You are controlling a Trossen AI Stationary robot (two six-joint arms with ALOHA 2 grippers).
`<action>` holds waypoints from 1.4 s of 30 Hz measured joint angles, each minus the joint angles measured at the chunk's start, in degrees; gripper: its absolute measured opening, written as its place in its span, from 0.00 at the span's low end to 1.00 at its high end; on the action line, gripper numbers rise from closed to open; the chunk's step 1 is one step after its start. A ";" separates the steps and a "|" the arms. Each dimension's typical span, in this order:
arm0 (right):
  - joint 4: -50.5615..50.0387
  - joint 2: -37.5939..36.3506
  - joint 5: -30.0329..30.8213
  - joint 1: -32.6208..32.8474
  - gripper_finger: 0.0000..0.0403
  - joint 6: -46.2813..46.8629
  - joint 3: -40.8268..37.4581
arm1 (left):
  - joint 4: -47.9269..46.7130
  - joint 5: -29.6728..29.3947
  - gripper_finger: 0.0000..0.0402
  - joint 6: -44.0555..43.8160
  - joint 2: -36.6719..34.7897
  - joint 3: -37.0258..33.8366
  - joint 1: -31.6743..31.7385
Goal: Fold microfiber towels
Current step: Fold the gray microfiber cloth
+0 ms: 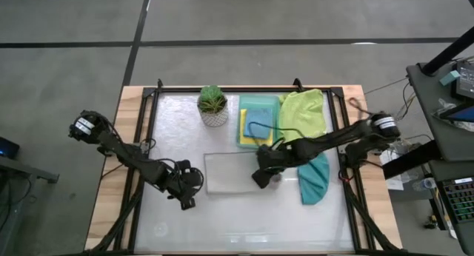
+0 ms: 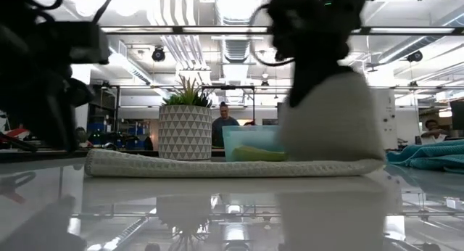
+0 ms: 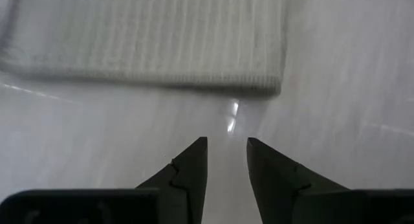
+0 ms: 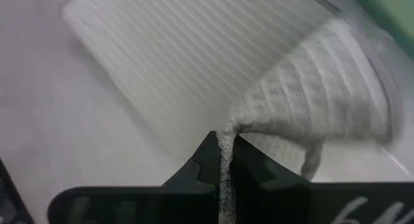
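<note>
Grey towel mid-fold, right edge lifted

The grey towel (image 1: 229,172) lies flat in front of the plant (image 1: 213,105); the right gripper (image 4: 225,160), pinched shut on its edge, raises it to fold over, while the left gripper (image 3: 226,159), jaws narrowly apart and empty, waits at the towel's other end.

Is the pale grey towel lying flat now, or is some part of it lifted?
Partly lifted. The right gripper is shut on one edge of the pale grey towel and holds it up; the rest lies flat.
</note>
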 joint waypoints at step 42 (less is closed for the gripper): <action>6.77 31.88 7.81 -4.18 0.34 -23.23 33.09 | 15.10 -6.90 0.23 -1.77 0.08 -6.78 -1.61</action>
